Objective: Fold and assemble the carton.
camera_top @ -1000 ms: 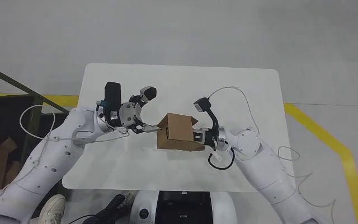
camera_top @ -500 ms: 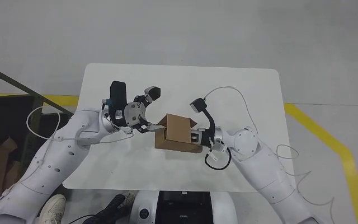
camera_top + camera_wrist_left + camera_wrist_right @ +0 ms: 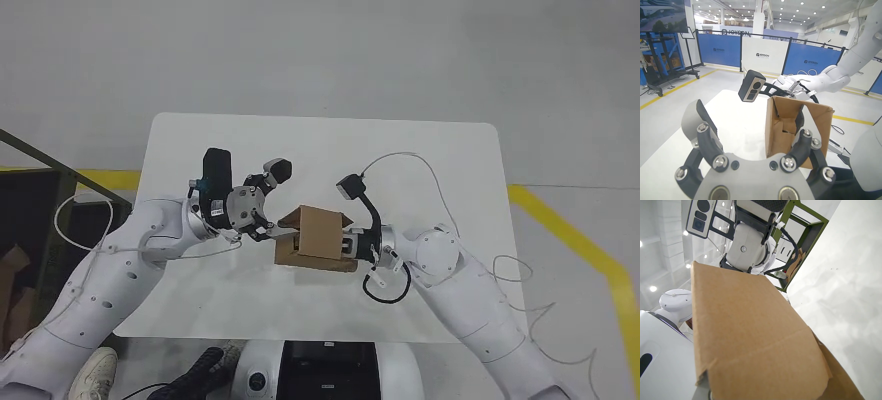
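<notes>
The carton [image 3: 318,236] was just 6 o'clock of the tabletop [image 3: 430,160] centre. At its 9 o'clock the left pincer [image 3: 273,202] was spread wide, one finger inside the open end. The right pincer [image 3: 351,246] met it at 3 o'clock; it was shut.

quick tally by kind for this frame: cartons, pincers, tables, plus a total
Brown cardboard carton: 1
Pincers: 2 (left pincer, right pincer)
White rectangular table: 1
Total: 4
</notes>
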